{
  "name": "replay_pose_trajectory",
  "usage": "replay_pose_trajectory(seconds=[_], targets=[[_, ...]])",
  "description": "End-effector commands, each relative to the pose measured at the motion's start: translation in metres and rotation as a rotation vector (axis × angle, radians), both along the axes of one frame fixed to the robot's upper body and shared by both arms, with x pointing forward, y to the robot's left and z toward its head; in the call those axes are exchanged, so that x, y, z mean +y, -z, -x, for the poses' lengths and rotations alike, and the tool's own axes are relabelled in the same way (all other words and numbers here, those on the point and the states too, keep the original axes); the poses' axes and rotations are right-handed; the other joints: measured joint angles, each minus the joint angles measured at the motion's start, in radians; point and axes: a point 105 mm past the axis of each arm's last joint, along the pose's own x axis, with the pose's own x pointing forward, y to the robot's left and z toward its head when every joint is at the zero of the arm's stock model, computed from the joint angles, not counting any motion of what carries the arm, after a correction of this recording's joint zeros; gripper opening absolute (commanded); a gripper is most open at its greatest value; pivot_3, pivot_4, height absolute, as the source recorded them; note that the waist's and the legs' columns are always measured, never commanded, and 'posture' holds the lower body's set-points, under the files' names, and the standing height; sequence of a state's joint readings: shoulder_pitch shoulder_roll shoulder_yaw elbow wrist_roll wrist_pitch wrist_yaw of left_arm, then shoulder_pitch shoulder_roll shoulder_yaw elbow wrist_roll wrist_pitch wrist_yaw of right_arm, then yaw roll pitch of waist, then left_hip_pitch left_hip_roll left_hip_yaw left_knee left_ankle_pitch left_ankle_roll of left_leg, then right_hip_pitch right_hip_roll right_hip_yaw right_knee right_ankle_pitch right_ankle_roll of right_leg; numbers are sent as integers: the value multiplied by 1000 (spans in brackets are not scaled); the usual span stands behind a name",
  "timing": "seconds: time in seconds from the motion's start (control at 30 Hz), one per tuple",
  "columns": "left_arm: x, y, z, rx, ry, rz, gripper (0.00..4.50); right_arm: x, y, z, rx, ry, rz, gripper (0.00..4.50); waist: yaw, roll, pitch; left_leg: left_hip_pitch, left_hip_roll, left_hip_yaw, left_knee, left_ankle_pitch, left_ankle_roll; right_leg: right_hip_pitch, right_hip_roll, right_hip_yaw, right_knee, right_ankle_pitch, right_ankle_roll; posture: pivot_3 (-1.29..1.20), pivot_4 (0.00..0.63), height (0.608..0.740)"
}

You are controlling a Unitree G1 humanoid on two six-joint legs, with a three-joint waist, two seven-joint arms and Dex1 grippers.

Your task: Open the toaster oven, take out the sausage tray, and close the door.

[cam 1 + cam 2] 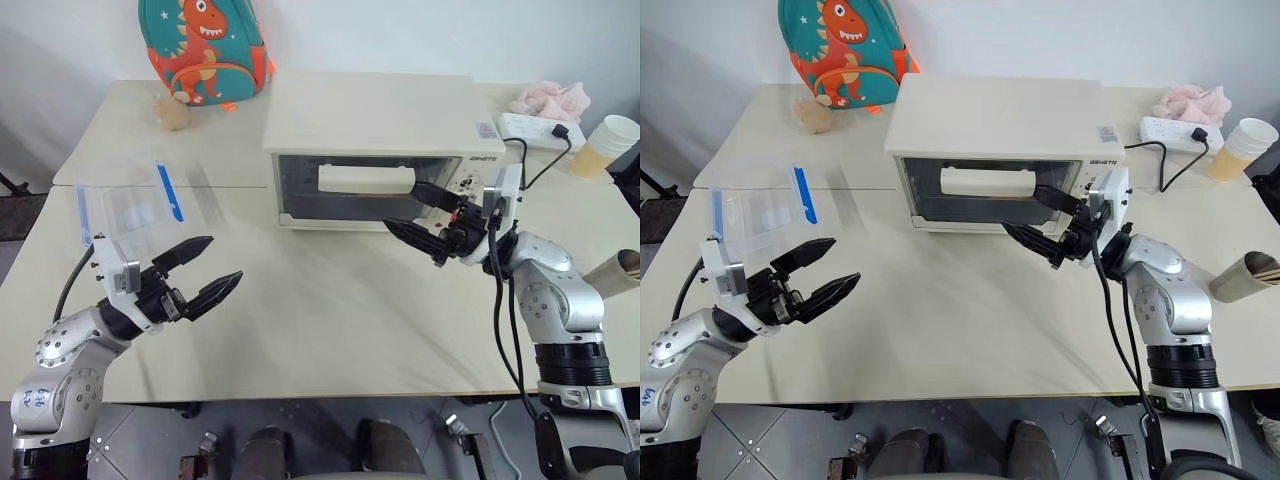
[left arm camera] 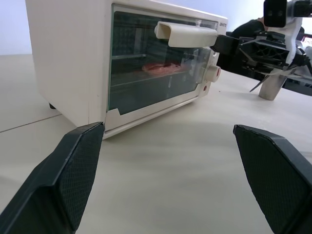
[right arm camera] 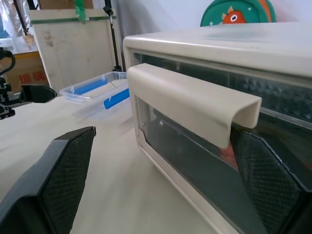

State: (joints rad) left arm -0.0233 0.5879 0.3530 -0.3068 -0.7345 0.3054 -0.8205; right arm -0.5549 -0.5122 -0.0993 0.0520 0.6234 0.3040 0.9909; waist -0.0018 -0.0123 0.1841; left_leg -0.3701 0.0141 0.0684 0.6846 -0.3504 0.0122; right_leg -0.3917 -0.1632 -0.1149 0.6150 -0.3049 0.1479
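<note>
The toaster oven [image 1: 375, 150] sits on the table [image 1: 330, 320] with its door [image 1: 355, 187] shut, glass front facing the robot. The right gripper [image 1: 425, 213] hangs just in front of the door's right end, its two black fingers spread wide and grasping nothing. One finger lies level with the right end of the cream bar handle [image 1: 366, 180] and the other lower, near the door's bottom edge. In the right wrist view the handle [image 3: 195, 100] runs across between the two fingers [image 3: 63, 180], close ahead, though whether either finger touches it cannot be told.

The left gripper [image 1: 200, 272] hovers over the bare table well to the left of and nearer than the oven, fingers likewise wide apart and empty. From its wrist view the oven's front corner stands ahead beyond its fingers [image 2: 73, 170], with clear tabletop between.

The sausage tray [image 2: 163, 68] rests inside the oven behind the glass (only a reddish shape on a shelf can be made out), beyond both grippers. A clear plastic box with blue clips [image 1: 140, 205] lies just beyond the left gripper.
</note>
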Motion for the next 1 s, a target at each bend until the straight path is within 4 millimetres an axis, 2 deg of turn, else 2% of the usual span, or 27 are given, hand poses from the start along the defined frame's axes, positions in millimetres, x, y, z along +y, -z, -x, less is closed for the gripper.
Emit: replay_pose_trajectory(seconds=[0.03, 0.13, 0.27, 0.5, 0.67, 0.8, 0.9, 1.0], targets=[[-3, -5, 3, -37, 6, -12, 4485, 5, -13, 4, -69, -47, -15, 4500, -1, 0, 0, 0, 0, 0, 0, 0, 0, 0, 0, 0, 0, 0, 0, 0, 150, 740], [-3, -5, 3, -37, 7, -10, 4485, 10, -16, 9, -97, -97, -8, 4500, -1, 0, 0, 0, 0, 0, 0, 0, 0, 0, 0, 0, 0, 0, 0, 0, 150, 740], [-3, -4, 0, -34, 17, -16, 4485, 15, -6, 26, -155, -205, 109, 4500, -1, 0, 0, 0, 0, 0, 0, 0, 0, 0, 0, 0, 0, 0, 0, 0, 150, 740], [-5, -4, -4, -32, 41, -23, 4485, 16, 0, 40, -253, -250, 222, 4500, -3, 0, 0, 0, 1, 0, -1, 0, 0, 0, 1, -1, -1, 0, 0, 0, 150, 740], [-14, -11, -9, -27, 146, -29, 4485, 17, 25, 59, -310, -265, 336, 4500, 2, 0, 0, -2, 0, 0, -1, 0, -1, 0, 1, -4, -1, 0, 0, 0, 150, 740], [-11, -29, -23, 13, 191, 5, 4485, 14, 38, 59, -315, -197, 338, 4500, 1, 0, 0, -2, 0, 1, -1, -1, -1, 0, 1, -5, -1, 0, 0, 0, 150, 740], [-15, -39, -36, -1, 203, 26, 3942, 13, 42, 58, -325, -167, 339, 4500, 0, 0, 0, -1, 0, 0, 0, 0, -1, 1, 1, -5, -1, 0, 0, 0, 150, 740], [-32, -43, -57, -28, 204, 46, 3072, 11, 44, 54, -342, -141, 350, 4500, 2, 0, 0, -1, 0, 0, 0, 0, -1, 1, 1, -5, -1, 0, 0, 0, 150, 740]])
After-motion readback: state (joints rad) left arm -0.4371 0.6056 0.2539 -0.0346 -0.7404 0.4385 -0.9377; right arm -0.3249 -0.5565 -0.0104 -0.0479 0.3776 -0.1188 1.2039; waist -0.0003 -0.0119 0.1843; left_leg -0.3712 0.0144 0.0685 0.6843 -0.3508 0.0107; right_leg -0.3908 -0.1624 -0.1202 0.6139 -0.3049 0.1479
